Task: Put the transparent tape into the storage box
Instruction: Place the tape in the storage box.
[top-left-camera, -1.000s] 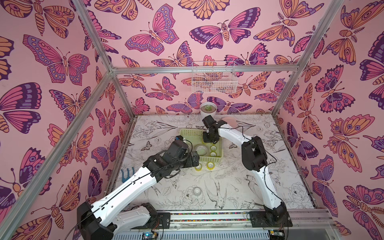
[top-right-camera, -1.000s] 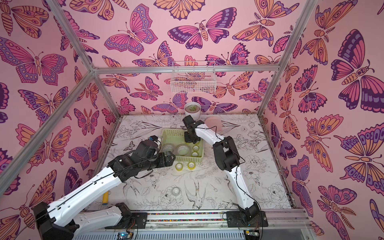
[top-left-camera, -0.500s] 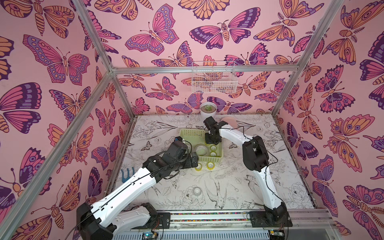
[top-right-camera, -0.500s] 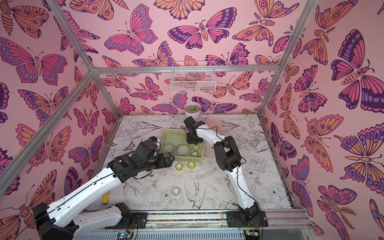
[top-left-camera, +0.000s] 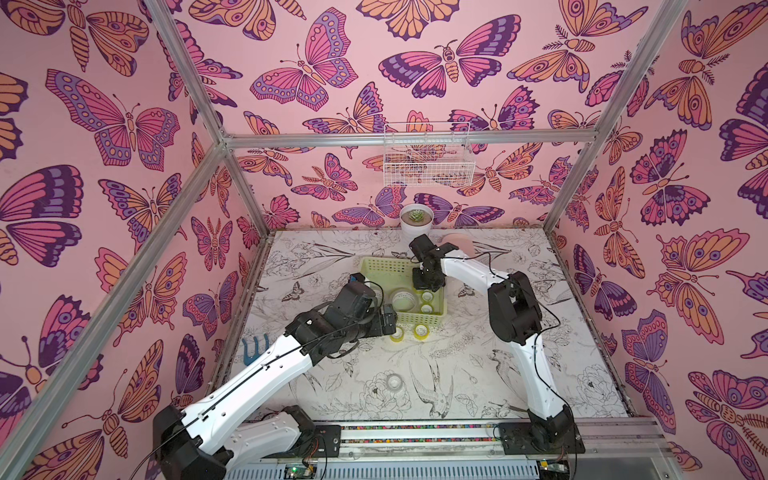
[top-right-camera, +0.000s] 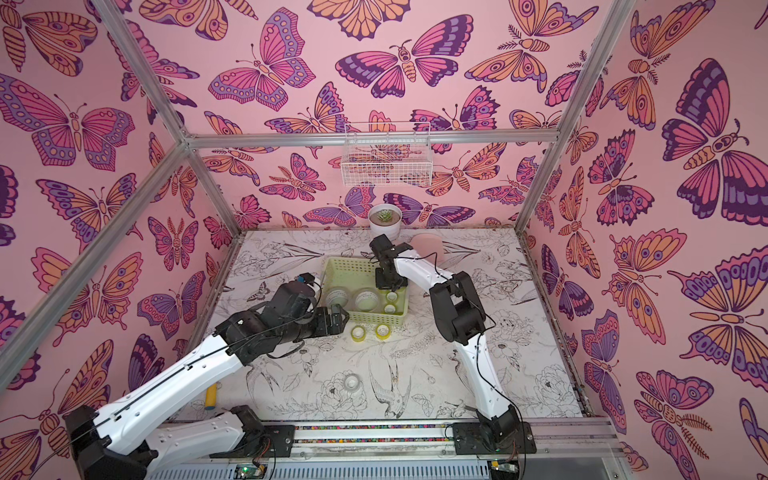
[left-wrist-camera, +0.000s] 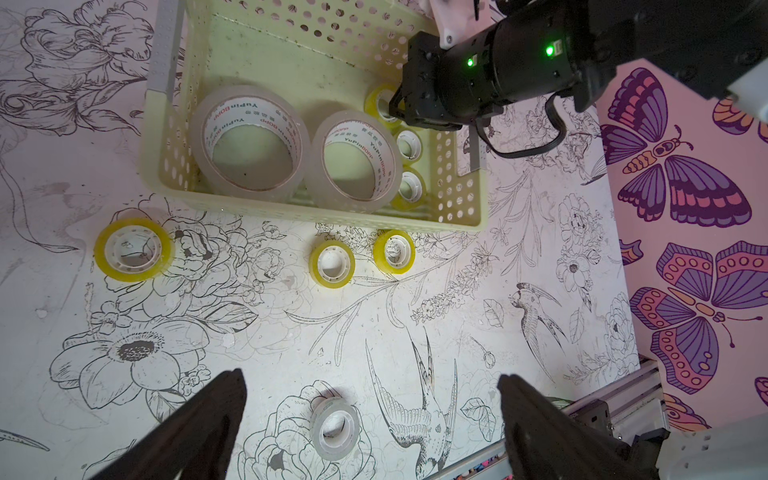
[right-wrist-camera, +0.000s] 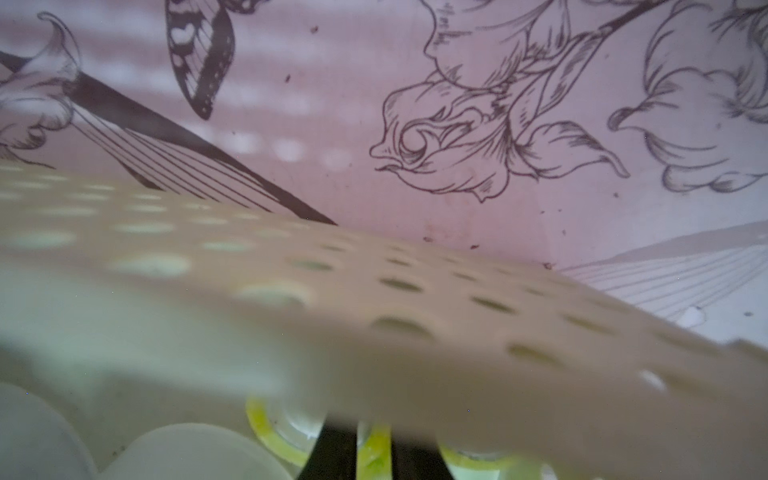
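Left wrist view: left hand (left-wrist-camera: 370, 376) wide, empty, above the counter (left-wrist-camera: 457, 332). In a top view, nearest loose yellow roll (top-left-camera: 397, 333) lies flat just at its 4 o'clock, outside the storage box (top-left-camera: 374, 266); colourless roll (top-left-camera: 394, 381) at 6. Right hand (right-wrist-camera: 374, 457), farther, inside the box, seems pinched on a small yellow ring (right-wrist-camera: 266, 428).

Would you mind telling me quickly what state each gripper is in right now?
Left gripper: open, holding nothing.
Right gripper: closed on the wall of a small yellow tape roll, inside the storage box.
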